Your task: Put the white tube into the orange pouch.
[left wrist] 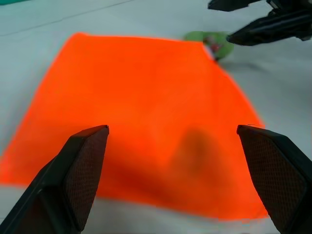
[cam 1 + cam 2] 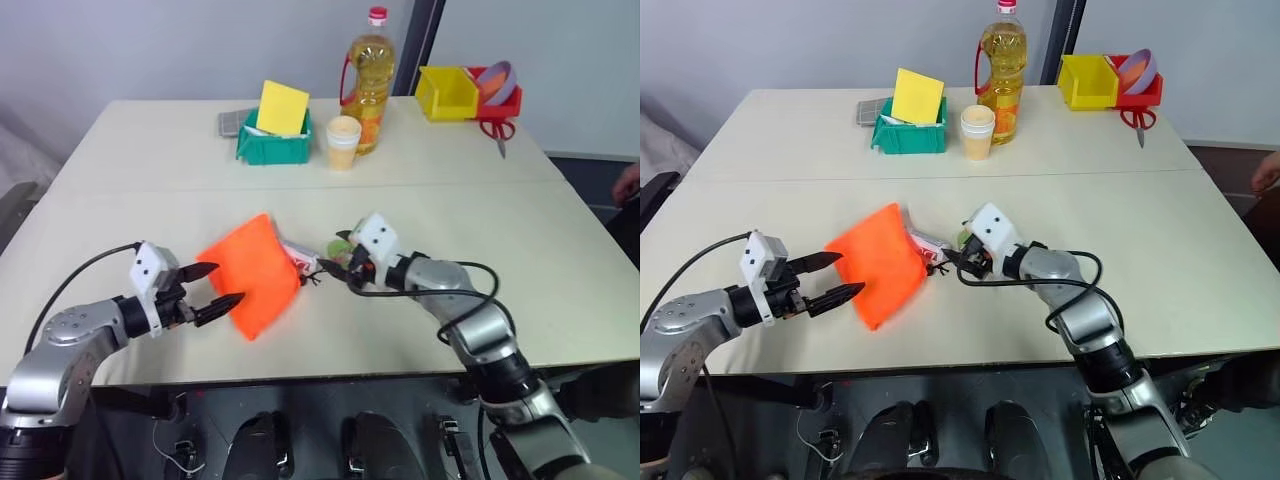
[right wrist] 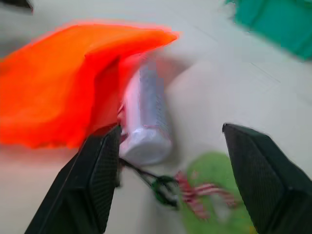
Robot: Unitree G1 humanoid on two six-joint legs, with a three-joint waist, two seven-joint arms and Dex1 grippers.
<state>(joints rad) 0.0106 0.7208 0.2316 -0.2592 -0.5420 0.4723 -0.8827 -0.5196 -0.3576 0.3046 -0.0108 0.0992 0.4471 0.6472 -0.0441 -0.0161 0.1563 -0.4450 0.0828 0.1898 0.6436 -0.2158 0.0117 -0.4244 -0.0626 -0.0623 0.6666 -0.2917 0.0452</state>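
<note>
Pouch (image 2: pixel 252 275) on counter (image 2: pixel 560 260), center-front; tube (image 3: pixel 144 122) partly in its right mouth. L end effector (image 2: pixel 212 290) just left of pouch, R end effector (image 2: pixel 335 270) just right. Bottle (image 2: pixel 368 85), cup (image 2: pixel 343 142) behind.

Your head views are getting bright, even, diffuse light; shadows under the pouch (image 2: pixel 252 275) and cup (image 2: pixel 343 142) are staying soft and faint. The oil bottle (image 2: pixel 369 80) is catching small highlights. Your wrist views are running soft: the tube (image 3: pixel 145 122) and the pouch edges are smearing, near fingers (image 1: pixel 80 175) staying sharper.
</note>
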